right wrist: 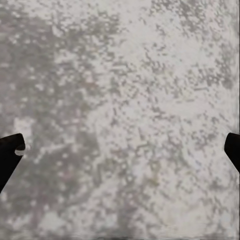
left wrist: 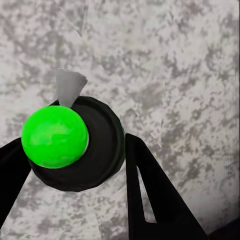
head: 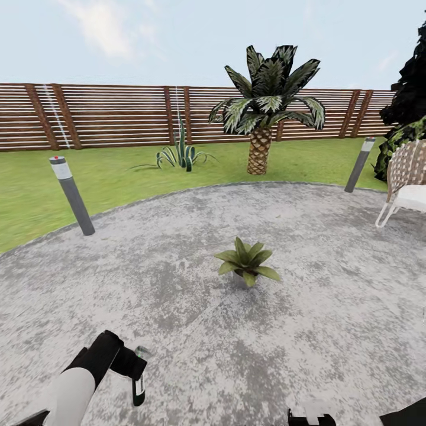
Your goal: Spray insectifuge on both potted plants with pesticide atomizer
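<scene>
Spreading across the lower part of the head view, the round grey paved patio is taking up most of the ground, with green lawn curving around its far edge and a brown slatted wooden fence running behind. A tall palm with a scaly trunk is standing on the grass near the fence, a spiky striped plant is growing to its left, and a white woven chair is sitting at the patio's right edge. Two grey bollard lights are flanking the patio, one at the left and one at the right.

One potted plant, a low rosette of pointed green leaves in a small grey pot, is resting near the patio's middle, well apart from both arms.

The left gripper is holding the pesticide atomizer low at the left; only the head view is showing its dark bottle hanging down. From the left wrist view, the atomizer is appearing as a black round body with a bright green dome and a grey nozzle, with the black fingers closing on either side of it. No readable writing is showing on it.

In the right wrist view, the right gripper is spreading its fingers wide over bare paving.
</scene>
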You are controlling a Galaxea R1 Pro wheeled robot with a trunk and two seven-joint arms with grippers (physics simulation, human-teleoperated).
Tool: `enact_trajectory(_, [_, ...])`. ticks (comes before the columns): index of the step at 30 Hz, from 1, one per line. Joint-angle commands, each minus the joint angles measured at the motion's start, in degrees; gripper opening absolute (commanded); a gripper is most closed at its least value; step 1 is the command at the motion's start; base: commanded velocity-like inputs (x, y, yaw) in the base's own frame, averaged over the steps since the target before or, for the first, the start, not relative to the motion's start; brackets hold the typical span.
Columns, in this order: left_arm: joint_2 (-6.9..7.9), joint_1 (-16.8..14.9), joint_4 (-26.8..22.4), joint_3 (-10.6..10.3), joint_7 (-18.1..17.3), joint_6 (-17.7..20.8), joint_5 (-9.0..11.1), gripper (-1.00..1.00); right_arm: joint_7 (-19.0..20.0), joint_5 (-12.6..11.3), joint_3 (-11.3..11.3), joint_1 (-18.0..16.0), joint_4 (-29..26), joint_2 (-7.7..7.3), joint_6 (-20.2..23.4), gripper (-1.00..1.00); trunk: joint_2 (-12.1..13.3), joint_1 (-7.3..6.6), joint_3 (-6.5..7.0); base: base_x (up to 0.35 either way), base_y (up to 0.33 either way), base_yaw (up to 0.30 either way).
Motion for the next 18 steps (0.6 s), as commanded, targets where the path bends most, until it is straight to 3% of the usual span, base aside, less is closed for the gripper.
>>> enact_trajectory(1, [-0.04,-0.1,-0.2,-0.4,-1.3,0.5,-0.4,-1.00,-0.1,-0.5,0.5,0.0,0.0,0.01,-0.2,1.00,0.0,-0.01,-0.05,0.095,0.000,-0.282])
enact_trajectory(5, [-0.02,-1.2,-0.2,-1.2,-2.2,1.1,-0.4,-1.00,-0.1,-0.5,0.5,0.0,0.0,0.02,-0.2,1.00,0.0,-0.01,-0.05,0.261,0.000,-0.283])
enact_trajectory(8, [-0.14,-2.8,-0.2,-1.5,-2.7,4.9,-0.4,-1.00,-0.1,-0.5,0.5,0.0,0.0,0.02,-0.2,1.00,0.0,-0.01,-0.05,0.333,0.000,-0.204])
enact_trajectory(10, [0.04,-3.8,-0.2,-3.8,-5.0,5.9,-0.8,-1.00,-0.1,-0.5,0.5,0.0,0.0,0.03,-0.2,1.00,0.0,-0.01,-0.05,0.337,0.000,-0.036])
enact_trajectory(12, [0.10,-4.5,-0.3,-10.6,-10.5,8.5,-2.0,-1.00,-0.1,-0.5,0.4,0.0,0.0,1.00,-0.2,1.00,0.0,-0.01,-0.05,0.338,0.000,-0.007])
enact_trajectory(18, [0.18,-5.2,-0.3,-11.7,-11.4,9.0,-2.1,-1.00,0.0,-0.3,0.5,0.0,0.1,1.15,-0.2,1.00,0.0,-0.01,-0.05,0.338,-0.020,0.000])
